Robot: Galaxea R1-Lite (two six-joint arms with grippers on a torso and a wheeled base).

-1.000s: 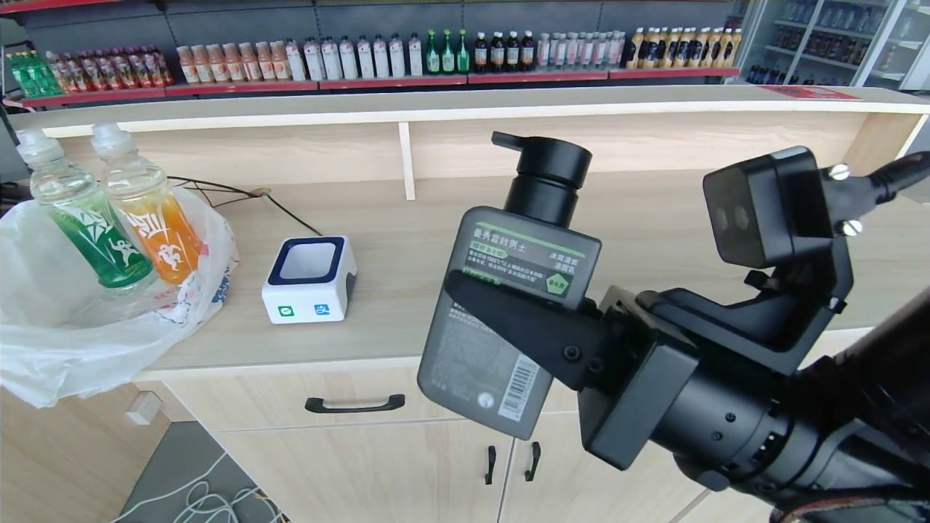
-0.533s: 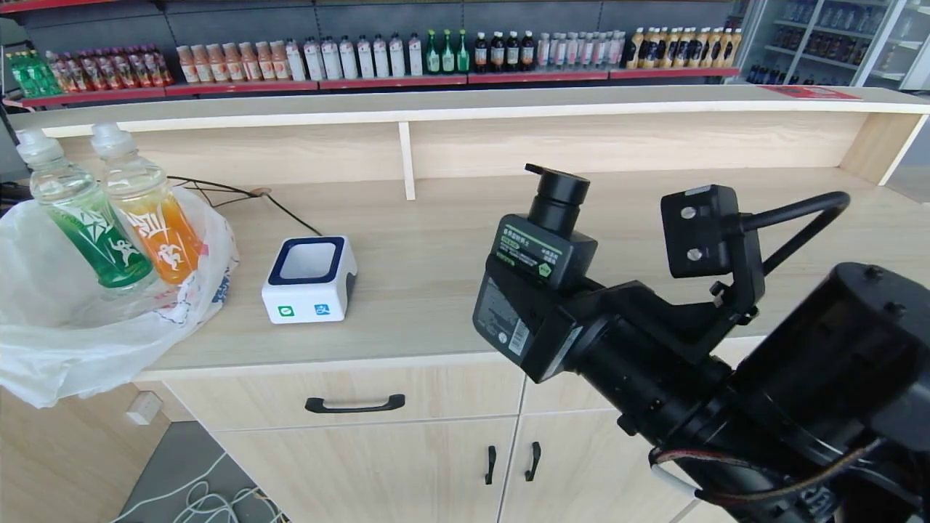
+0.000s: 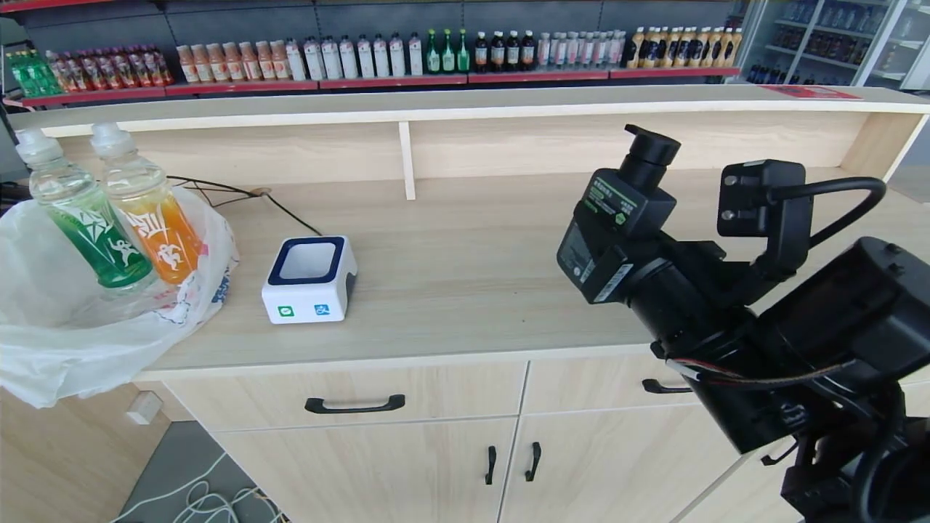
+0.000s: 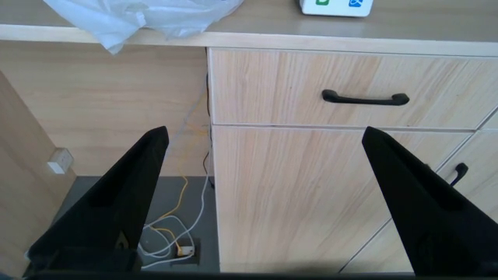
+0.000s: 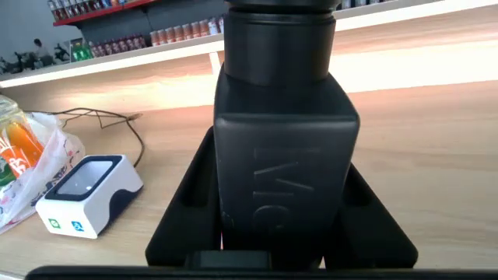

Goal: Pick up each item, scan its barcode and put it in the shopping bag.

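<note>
Right gripper (image 3: pixel 616 263) clamped on the dark pump bottle (image 3: pixel 617 207), one finger on each side of its body. The bottle is held in the air over the right part of the counter (image 3: pixel 472 269), pump head uppermost, tilted.

Scanner (image 3: pixel 309 280) sits on the counter well to the left of the bottle. Shopping bag (image 3: pixel 65 334) lies at the counter's left end — a green drink bottle (image 3: pixel 83 218) and an orange drink bottle (image 3: pixel 149 211) lean side by side in it.

Left gripper (image 4: pixel 264 155) is low, facing the cabinet front below the counter edge; fingers wide apart, nothing between them. A drawer handle (image 4: pixel 366 98) lies beyond it.
</note>
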